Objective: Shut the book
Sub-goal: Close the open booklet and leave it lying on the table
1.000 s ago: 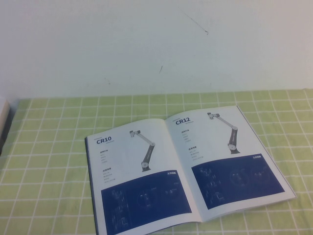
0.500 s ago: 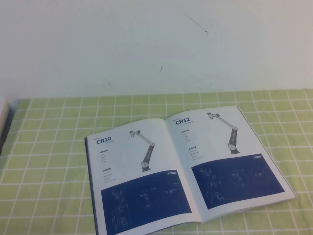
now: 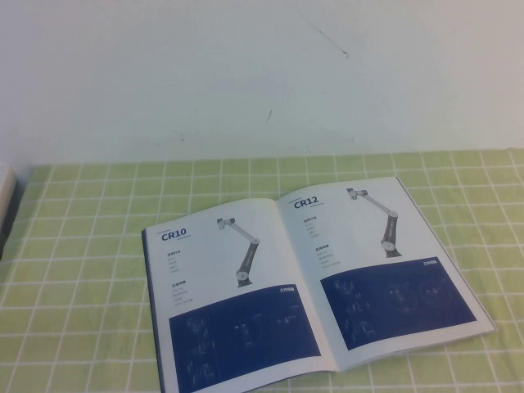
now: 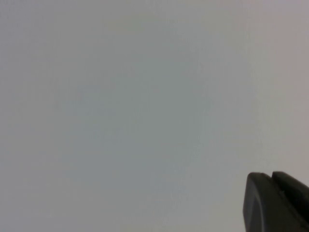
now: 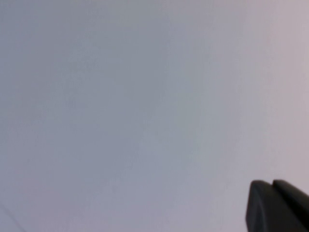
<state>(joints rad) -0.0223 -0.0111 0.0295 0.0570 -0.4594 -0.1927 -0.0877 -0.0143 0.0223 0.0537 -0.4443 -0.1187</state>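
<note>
White wall (image 3: 246, 82), green-checked surface (image 3: 82, 270) | one book (image 3: 311, 278), lying open, face up | left pincer (image 4: 277, 203), right pincer (image 5: 277, 205): each facing blank wall, width cannot tell

The book (image 3: 307, 282) was smooth paper with a slight sheen. Under the book, the checked cloth (image 3: 82, 246) over the desk looked soft and matt; behind it the white wall (image 3: 246, 74) was matt, faintly scuffed. The left tool (image 4: 277, 203) and right tool (image 5: 277, 205), each facing a plain pale surface, looked like dark matt plastic.
</note>
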